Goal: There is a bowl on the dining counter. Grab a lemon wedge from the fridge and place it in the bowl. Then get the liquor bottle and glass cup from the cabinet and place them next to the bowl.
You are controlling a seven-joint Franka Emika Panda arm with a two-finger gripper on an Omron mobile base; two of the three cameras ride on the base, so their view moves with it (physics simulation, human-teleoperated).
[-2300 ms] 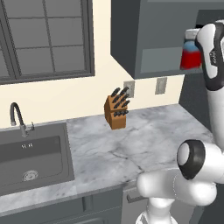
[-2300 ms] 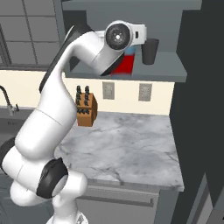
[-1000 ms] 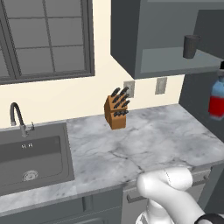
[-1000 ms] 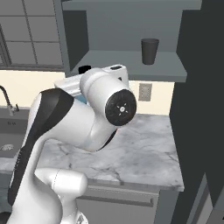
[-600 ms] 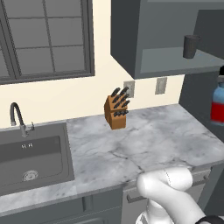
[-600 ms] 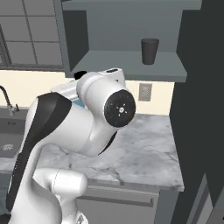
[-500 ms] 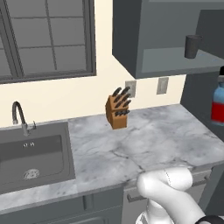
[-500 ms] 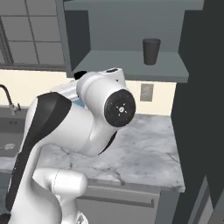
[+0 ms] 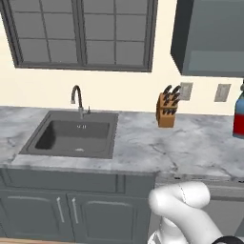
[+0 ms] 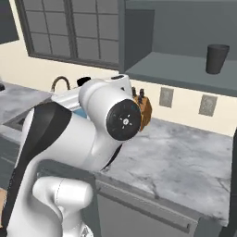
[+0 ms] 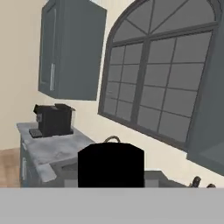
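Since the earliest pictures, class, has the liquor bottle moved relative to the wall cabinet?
Yes. The liquor bottle has come out and down: it was level with the cabinet shelf, and now hangs below it.

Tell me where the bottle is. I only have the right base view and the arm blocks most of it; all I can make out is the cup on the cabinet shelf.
Observer: Left base view has the bottle at its right edge, upright, blue over red, to the right of the knife block.
Operator: Held?
Observer: Looks so. In the hand view its black cap sits bottom centre, right up against the camera.
Operator: What is the hand facing?
Observer: A coffee machine on a counter, to the left of an arched window.
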